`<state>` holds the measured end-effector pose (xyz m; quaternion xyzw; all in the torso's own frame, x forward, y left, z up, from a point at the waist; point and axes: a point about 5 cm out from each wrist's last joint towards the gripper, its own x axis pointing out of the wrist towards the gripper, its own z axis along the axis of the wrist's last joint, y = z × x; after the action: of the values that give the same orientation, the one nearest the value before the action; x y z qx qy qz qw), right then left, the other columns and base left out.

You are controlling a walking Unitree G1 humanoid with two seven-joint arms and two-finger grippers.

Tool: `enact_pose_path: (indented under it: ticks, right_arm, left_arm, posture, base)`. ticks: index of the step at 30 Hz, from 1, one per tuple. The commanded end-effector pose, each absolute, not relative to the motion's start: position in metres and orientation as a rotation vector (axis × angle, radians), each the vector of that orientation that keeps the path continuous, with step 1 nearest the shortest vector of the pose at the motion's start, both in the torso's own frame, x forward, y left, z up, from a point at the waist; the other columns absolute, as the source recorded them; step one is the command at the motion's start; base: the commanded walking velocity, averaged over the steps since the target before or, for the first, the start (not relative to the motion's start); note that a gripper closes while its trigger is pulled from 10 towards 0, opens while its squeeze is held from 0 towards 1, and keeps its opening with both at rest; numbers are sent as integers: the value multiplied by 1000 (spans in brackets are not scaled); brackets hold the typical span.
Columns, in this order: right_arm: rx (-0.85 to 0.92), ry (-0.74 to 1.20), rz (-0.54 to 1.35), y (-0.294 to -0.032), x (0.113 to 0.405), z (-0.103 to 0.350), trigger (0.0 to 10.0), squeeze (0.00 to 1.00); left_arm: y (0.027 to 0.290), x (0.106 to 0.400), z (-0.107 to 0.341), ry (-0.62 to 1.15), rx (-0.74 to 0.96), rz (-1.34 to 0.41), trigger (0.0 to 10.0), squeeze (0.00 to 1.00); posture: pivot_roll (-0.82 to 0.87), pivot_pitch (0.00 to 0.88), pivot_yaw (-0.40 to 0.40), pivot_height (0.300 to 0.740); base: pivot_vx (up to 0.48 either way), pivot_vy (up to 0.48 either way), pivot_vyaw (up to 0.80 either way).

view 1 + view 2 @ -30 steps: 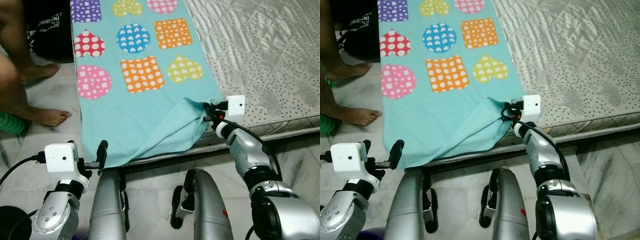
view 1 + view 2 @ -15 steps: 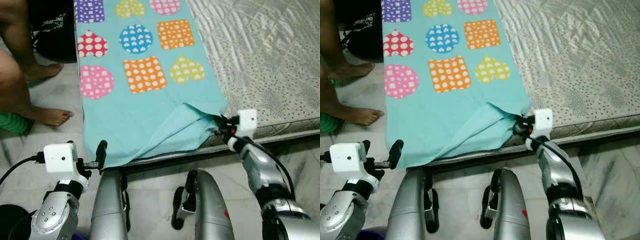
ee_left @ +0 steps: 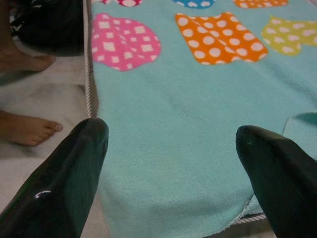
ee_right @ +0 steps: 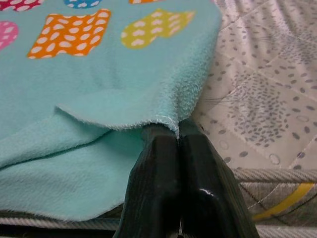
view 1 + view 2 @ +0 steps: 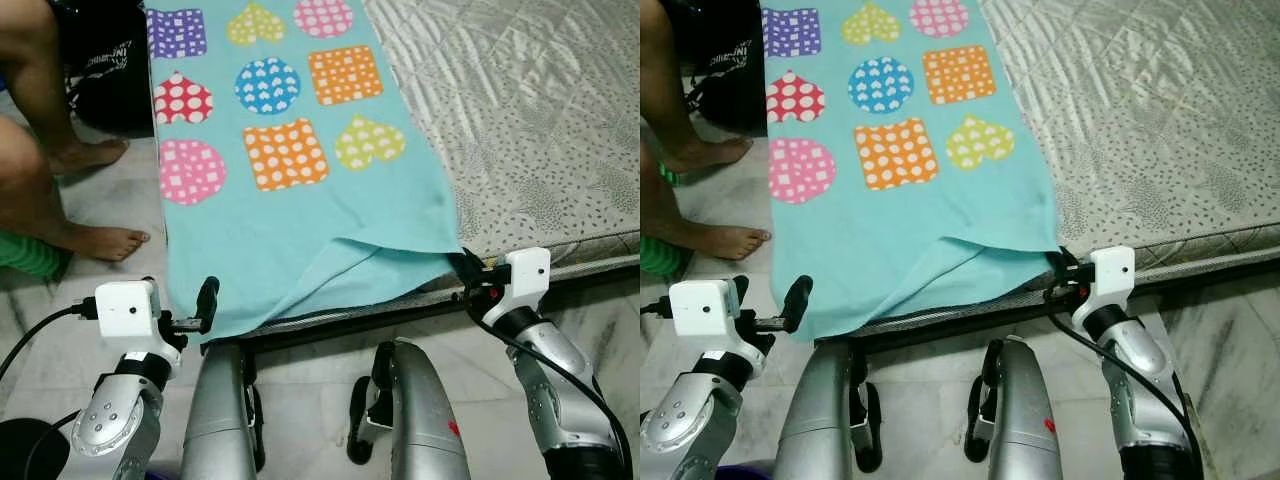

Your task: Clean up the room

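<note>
We note silver arms, white wrist camera boxes point(image 5: 127, 309), black cables, and glossy black fingers point(image 3: 69, 183).

1. Person's bare feet point(image 5: 108, 241) on the pale marble floor point(image 5: 110, 195), left of the bed.
2. Black bag point(image 5: 115, 85) with white lettering behind the feet.
3. Green cloth point(image 5: 28, 258) at far left edge.

Lighting: bright, even, soft shadows; sheen on mattress point(image 5: 520, 110). Head views sharp. Wrist views: near black fingers point(image 4: 168, 193) blurred, slight glare
</note>
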<state>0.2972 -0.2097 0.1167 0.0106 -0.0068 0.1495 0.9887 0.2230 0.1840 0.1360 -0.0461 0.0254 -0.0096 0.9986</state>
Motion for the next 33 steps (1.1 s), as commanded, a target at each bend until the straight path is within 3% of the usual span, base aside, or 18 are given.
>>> enact_pose_path:
  ticks: [1,2,3,4,17,23,33]
  right_arm:
    - [21,28,309,-206,291,109,10000,0]
    - [22,31,314,-204,291,109,10000,0]
    - [29,36,334,-198,291,109,10000,165]
    - [28,40,338,-196,290,109,10000,1000]
    - [-165,115,279,-186,304,111,10000,1000]
    - [-83,34,305,-173,307,132,10000,1000]
    - [-54,142,383,-158,290,114,10000,1000]
  left_arm:
    - [186,219,129,83,-86,-16,10000,0]
    - [186,219,129,83,-86,-17,10000,0]
    - [186,220,128,83,-86,-18,10000,0]
    - [186,220,128,82,-85,-18,10000,0]
    - [189,217,125,95,-89,3,10000,0]
    - [189,217,126,88,-92,12,10000,0]
    - [189,220,123,83,-93,20,10000,0]
  posture:
    - [82,319,-2,603]
    - [82,319,-2,603]
    - [83,317,-4,603]
    - [83,317,-4,603]
    - [84,325,-16,603]
    - [81,323,-21,603]
    - [60,319,-19,603]
  base:
    - [0,0,0]
    - [0,0,0]
    - [0,0,0]
    - [0,0,0]
    - [0,0,0]
    - [0,0,0]
    - [0,0,0]
